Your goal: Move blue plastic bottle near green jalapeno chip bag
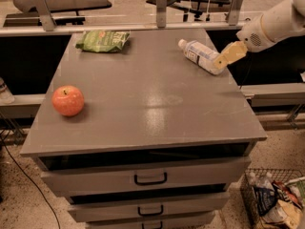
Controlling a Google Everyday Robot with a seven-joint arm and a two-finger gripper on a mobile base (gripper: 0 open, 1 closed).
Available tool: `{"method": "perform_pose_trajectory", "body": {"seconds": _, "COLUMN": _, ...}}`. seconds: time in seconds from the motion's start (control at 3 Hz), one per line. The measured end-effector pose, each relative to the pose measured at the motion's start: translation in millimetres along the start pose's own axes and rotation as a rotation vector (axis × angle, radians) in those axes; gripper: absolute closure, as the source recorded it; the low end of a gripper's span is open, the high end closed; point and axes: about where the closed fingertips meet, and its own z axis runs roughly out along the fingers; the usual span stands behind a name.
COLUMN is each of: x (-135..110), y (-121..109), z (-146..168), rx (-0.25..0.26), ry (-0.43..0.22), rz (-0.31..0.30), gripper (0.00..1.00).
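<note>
The blue plastic bottle (pixel 202 56) lies on its side at the back right of the grey cabinet top (pixel 143 94), white cap pointing left. The green jalapeno chip bag (pixel 103 40) lies flat at the back left of the top. My gripper (pixel 228 55), with yellowish fingers on a white arm, reaches in from the right and sits right at the bottle's base end, just above the top's right edge.
A red-orange apple (pixel 68 100) sits at the front left of the top. Drawers with handles (pixel 150 179) are below. A wire basket (pixel 277 199) of wrappers stands on the floor at lower right. A rail with posts (pixel 161 6) runs behind the cabinet.
</note>
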Motion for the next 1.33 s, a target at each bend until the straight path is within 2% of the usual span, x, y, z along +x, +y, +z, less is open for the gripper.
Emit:
{"method": "perform_pose_trajectory", "body": {"seconds": 0.33, "x": 4.1, "y": -3.3, "z": 39.8, "rx": -0.054, "ry": -0.035, "rz": 0.122, "gripper": 0.0}}
{"method": "perform_pose_trajectory", "body": {"seconds": 0.67, "x": 5.0, "y": -4.8, "z": 63.7, "rx": -0.083, "ry": -0.051, "rz": 0.186, "gripper": 0.15}}
{"method": "perform_pose_trajectory", "body": {"seconds": 1.0, "x": 4.9, "y": -6.5, "z": 75.1, "rx": -0.088, "ry": -0.066, "rz": 0.207, "gripper": 0.39}}
{"method": "perform_pose_trajectory", "body": {"seconds": 1.33, "x": 3.8, "y": -13.1, "z": 72.0, "rx": -0.073, "ry": -0.087, "rz": 0.21, "gripper": 0.62}}
